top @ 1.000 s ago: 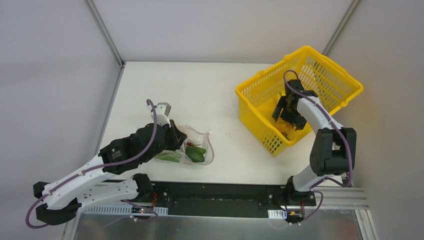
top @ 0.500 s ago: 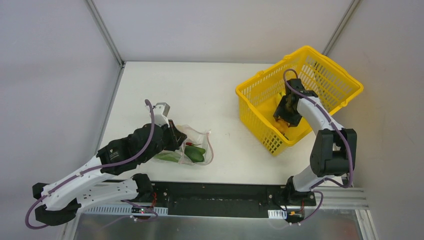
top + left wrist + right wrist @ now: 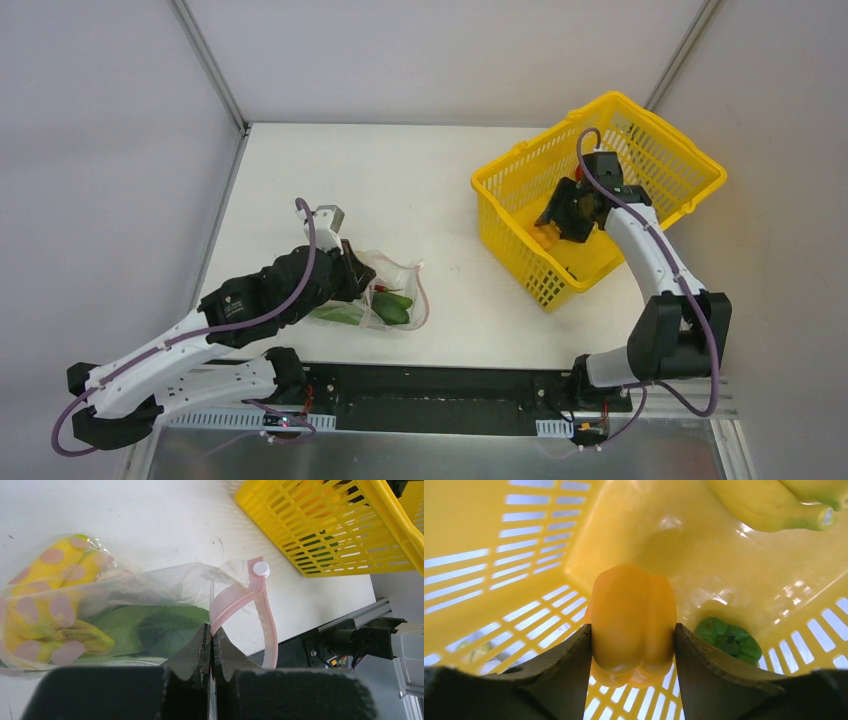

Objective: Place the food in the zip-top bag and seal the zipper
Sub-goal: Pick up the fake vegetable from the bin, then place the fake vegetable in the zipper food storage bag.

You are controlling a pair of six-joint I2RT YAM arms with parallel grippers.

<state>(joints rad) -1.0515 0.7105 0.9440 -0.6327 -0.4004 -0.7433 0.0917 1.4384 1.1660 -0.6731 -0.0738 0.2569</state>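
Right wrist view alone shows the right gripper's (image 3: 633, 632) jaws half-spread, clamped on the orange pepper (image 3: 631, 612) above the basket (image 3: 499, 540) floor, with the green bell pepper (image 3: 726, 637) nearby. In the left wrist view, the left gripper's (image 3: 212, 641) jaws are pinched together on the zip-top bag (image 3: 150, 587) at its zipper (image 3: 250, 596); the bag lies on the bench (image 3: 125, 510). The right arm arches into the basket.

Yellow mesh basket (image 3: 505, 215) on the right of the white table (image 3: 400, 190) — grey enclosure walls (image 3: 430, 60) behind
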